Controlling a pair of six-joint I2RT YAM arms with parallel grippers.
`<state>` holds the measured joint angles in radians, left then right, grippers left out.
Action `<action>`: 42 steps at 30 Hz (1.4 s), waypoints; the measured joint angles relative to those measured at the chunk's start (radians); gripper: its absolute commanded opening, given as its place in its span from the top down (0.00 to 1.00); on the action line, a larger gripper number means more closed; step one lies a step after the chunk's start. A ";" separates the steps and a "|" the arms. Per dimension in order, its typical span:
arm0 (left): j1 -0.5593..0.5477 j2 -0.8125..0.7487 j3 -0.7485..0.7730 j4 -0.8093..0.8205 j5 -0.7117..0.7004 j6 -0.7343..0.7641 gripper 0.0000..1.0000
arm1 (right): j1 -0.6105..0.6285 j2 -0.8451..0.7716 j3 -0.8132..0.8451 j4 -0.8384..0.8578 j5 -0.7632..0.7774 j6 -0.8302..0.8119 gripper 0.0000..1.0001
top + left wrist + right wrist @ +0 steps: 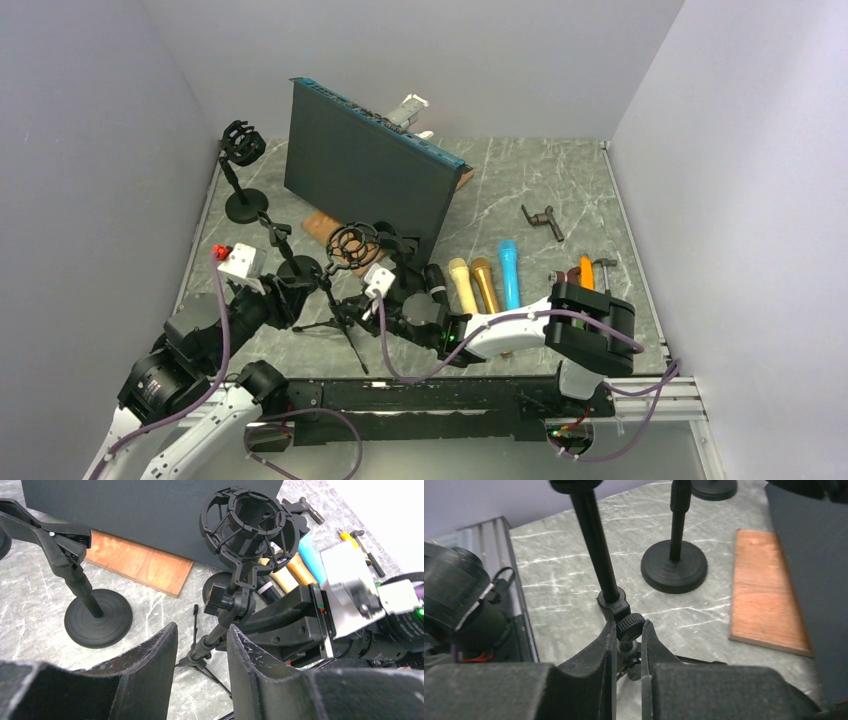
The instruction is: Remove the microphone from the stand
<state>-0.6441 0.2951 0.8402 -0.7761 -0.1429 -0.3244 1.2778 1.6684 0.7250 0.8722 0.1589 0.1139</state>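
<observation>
Right claw (629, 627) pinches the small black knurled knob (630, 624) on the black tripod stand's pole (595, 545); left claw (202, 630) spread, black plastic shock mount (247, 520) ahead above its tips.

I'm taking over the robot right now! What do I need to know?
The left claw is open; the tripod stand shows in its gap, not gripped.
The right claw is shut on the stand's small knob.
The shock mount on top looks empty. Four microphones lie on the table beside it.
Done, it seems: microphone off.
Left, probably: release the knob and back both arms away.
</observation>
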 measured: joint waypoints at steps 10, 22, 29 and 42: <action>0.000 -0.004 0.002 0.000 -0.016 -0.010 0.56 | 0.107 0.036 0.017 0.032 0.214 -0.386 1.00; 0.000 -0.047 0.002 -0.016 -0.038 -0.015 0.57 | 0.174 0.128 0.088 0.034 0.411 -0.770 1.00; 0.000 -0.058 0.001 -0.015 -0.040 -0.029 0.47 | 0.199 0.177 0.061 0.011 0.489 -0.910 1.00; 0.000 -0.026 -0.014 0.007 0.017 -0.032 0.39 | 0.199 -0.005 -0.011 -0.166 0.500 -0.503 0.31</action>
<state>-0.6441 0.2687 0.8265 -0.7689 -0.1261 -0.3561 1.4765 1.6638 0.7139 0.7059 0.6590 -0.3889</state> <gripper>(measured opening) 0.611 0.632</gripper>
